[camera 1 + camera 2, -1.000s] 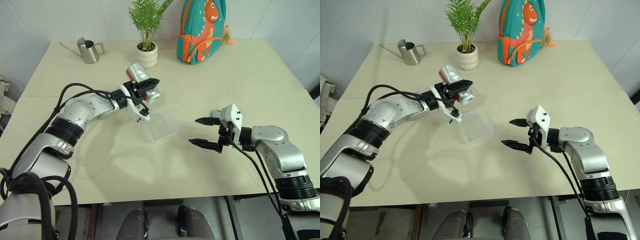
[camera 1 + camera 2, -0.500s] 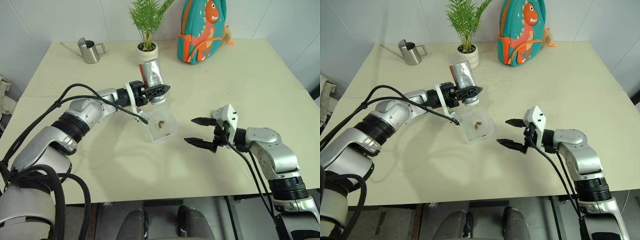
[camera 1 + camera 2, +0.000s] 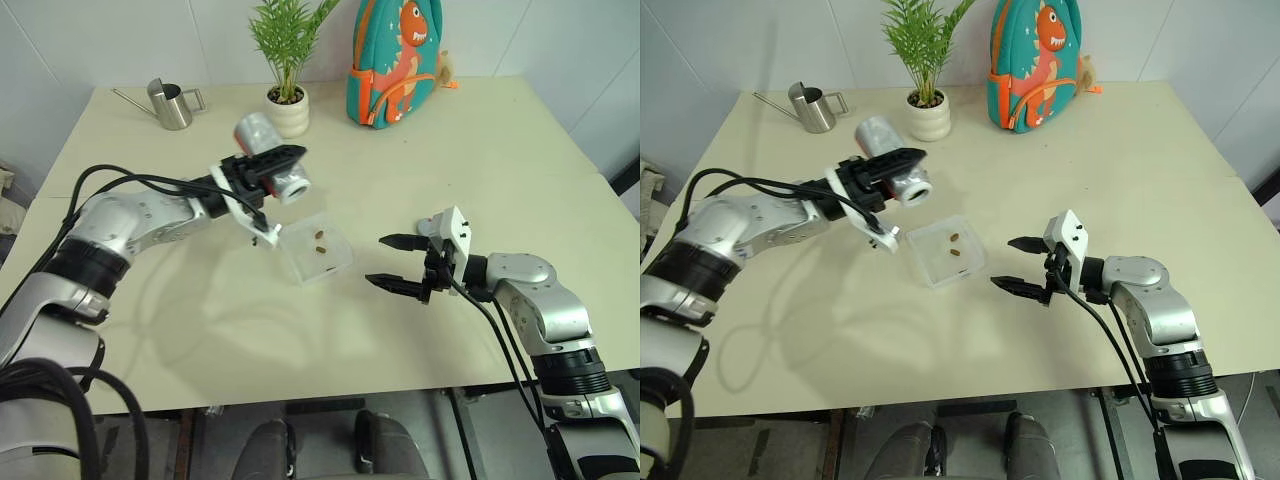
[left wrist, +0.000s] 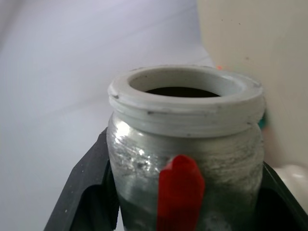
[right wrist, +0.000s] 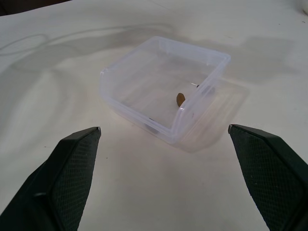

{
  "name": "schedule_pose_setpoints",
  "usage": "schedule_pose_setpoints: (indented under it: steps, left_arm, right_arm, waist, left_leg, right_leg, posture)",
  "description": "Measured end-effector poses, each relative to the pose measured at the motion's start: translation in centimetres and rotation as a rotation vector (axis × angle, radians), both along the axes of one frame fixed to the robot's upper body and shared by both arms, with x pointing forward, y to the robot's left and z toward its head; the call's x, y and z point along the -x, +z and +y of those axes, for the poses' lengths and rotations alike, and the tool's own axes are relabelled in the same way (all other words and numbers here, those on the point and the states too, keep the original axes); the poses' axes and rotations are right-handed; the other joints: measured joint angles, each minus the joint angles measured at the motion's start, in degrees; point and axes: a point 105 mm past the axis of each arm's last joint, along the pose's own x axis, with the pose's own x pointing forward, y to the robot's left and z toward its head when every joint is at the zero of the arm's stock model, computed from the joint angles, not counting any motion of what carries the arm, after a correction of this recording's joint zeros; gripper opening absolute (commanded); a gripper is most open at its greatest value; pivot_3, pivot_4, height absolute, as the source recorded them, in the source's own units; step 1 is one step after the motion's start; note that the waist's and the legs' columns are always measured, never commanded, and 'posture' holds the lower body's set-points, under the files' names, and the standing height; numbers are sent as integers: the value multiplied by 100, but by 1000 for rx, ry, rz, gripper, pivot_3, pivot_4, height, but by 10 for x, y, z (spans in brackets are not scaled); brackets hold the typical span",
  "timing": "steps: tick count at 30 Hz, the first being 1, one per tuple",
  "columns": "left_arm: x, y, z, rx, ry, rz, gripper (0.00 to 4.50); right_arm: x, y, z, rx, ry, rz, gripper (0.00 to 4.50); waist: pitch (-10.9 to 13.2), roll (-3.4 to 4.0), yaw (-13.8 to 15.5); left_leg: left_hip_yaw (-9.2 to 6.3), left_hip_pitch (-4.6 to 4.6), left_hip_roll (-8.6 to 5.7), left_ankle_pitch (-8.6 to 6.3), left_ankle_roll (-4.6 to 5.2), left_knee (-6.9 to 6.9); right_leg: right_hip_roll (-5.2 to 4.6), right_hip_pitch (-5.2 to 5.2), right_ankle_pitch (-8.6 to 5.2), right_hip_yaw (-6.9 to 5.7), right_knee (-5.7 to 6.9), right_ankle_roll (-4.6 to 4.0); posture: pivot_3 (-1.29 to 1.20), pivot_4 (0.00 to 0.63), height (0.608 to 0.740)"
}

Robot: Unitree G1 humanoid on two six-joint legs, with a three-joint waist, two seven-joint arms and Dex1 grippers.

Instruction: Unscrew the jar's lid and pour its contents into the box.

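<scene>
Two brown contents [image 3: 320, 243] pieces lie in box [image 3: 314, 248], mid-table. Left gripper [image 3: 268, 170] clamps lidless jar [image 3: 272, 175], tilted, above box's far-left corner. Right gripper [image 3: 392, 262] wide, empty, right of box.

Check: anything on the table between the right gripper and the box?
Nothing: bare table runs from the open right gripper to the box in the right wrist view. The head views agree.

Left claw [image 3: 262, 170]: clamped on the jar [image 3: 272, 172], tilted above the tabletop [image 3: 480, 150]
Box [image 3: 315, 248]: holds contents [image 3: 320, 244]
Right claw [image 3: 398, 262]: fingers spread, beside box
</scene>
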Motion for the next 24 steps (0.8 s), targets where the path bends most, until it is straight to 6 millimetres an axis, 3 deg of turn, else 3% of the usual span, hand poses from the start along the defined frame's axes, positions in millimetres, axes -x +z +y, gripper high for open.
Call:
schedule_pose_setpoints:
  steps: [3,6,9,12,20,24]
  left_arm:
    - [-6,-19,37,359,120,370,2319]
    - [-8,-13,84,794,219,554,2319]
    - [8,-13,145,1186,315,624,2319]
    - [29,-39,189,1450,394,652,2319]
    - [64,-84,248,1618,519,566,2319]
    - [68,-94,254,1630,511,537,2319]
  right_arm:
    - [-2,1,1,5,15,-15,4458]
    - [-5,5,4,9,33,-48,4458]
    - [-5,4,5,17,60,-66,4458]
    - [-8,0,5,27,76,-65,4458]
    - [-18,3,13,34,105,-84,4458]
    - [-19,0,14,34,110,-73,4458]
  waist:
    - [0,-3,-49]
    - [-2,-8,-64]
    - [-3,-9,-107]
    - [-4,-11,-113]
    - [-15,-33,-46]
    - [-21,-44,-61]
  left_leg:
    - [-13,-7,-5,3,5,21]
    - [-41,-6,-5,3,6,32]
    - [-43,6,-6,3,7,26]
    - [-43,7,-7,3,6,23]
    - [-52,5,-11,2,1,23]
    - [-50,5,-14,0,-2,10]
  right_leg:
    - [-3,5,1,-9,12,1]
    - [0,7,2,-6,23,3]
    - [0,13,2,0,23,4]
    - [-1,13,3,0,21,3]
    - [-8,14,5,-7,18,-1]
    - [-15,12,5,-9,12,-1]
  posture:
    - [0,150,740]
    - [0,150,740]
    - [0,150,740]
    - [0,150,740]
    - [0,150,740]
    - [0,150,740]
